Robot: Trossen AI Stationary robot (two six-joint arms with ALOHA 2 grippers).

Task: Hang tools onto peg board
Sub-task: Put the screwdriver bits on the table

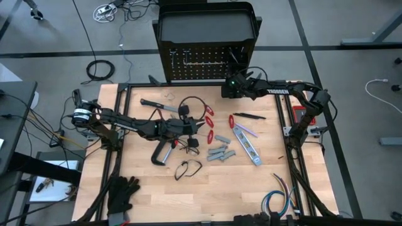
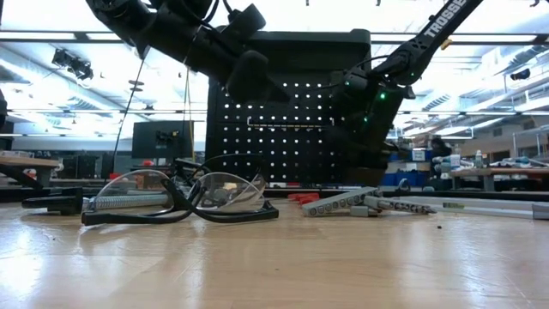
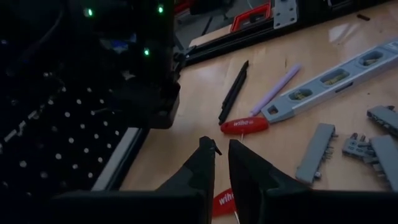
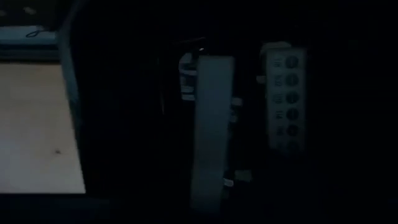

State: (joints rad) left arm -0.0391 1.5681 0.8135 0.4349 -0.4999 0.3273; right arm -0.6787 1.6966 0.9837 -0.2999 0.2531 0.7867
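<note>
The black peg board (image 1: 207, 56) stands upright at the table's far edge, also seen in the low view (image 2: 292, 129). My right gripper (image 1: 233, 85) is close against its lower right part; its wrist view is dark and shows a pale upright strip (image 4: 211, 124). My left gripper (image 3: 221, 152) hovers over the table's middle, its fingertips a narrow gap apart with nothing between them. Under it lie red-handled tools (image 3: 244, 126). Two black-handled tools (image 1: 162, 152) (image 1: 157, 105), a silver bar (image 1: 247, 144) and grey pieces (image 1: 220, 152) lie flat on the table.
Clear safety glasses (image 1: 187, 168) lie near the middle, toward the front. Black gloves (image 1: 122, 191) sit at the near left corner and a coloured wire bundle (image 1: 279, 188) at the near right. A black stick (image 3: 234, 93) and a purple one (image 3: 275, 90) lie beside the bar.
</note>
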